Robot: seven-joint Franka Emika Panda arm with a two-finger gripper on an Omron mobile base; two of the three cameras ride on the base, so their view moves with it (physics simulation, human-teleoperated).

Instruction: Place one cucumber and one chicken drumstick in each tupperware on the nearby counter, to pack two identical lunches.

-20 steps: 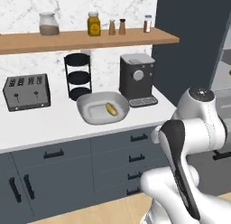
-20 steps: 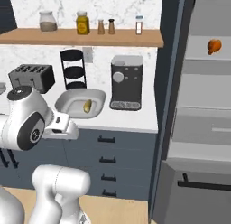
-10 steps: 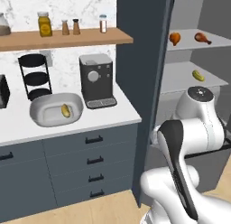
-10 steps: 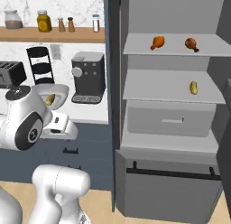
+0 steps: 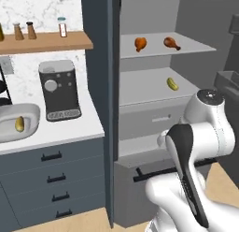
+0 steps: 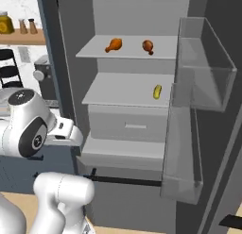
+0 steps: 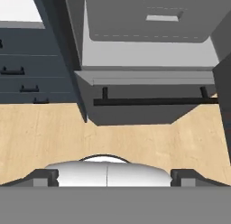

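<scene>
I saw two glossy orange-brown chicken drumsticks [image 5: 140,43] [image 5: 171,43] on the open fridge's top shelf [image 6: 127,51]. My two-finger gripper [image 7: 115,175] hung empty, fingers spread wide.

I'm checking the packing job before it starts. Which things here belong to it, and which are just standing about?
Belong to the job:
- two chicken drumsticks, top fridge shelf
- cucumber, shelf below
- tupperware on the counter, one cucumber in it

Just standing about:
- coffee machine
- shakers on the wooden shelf
</scene>
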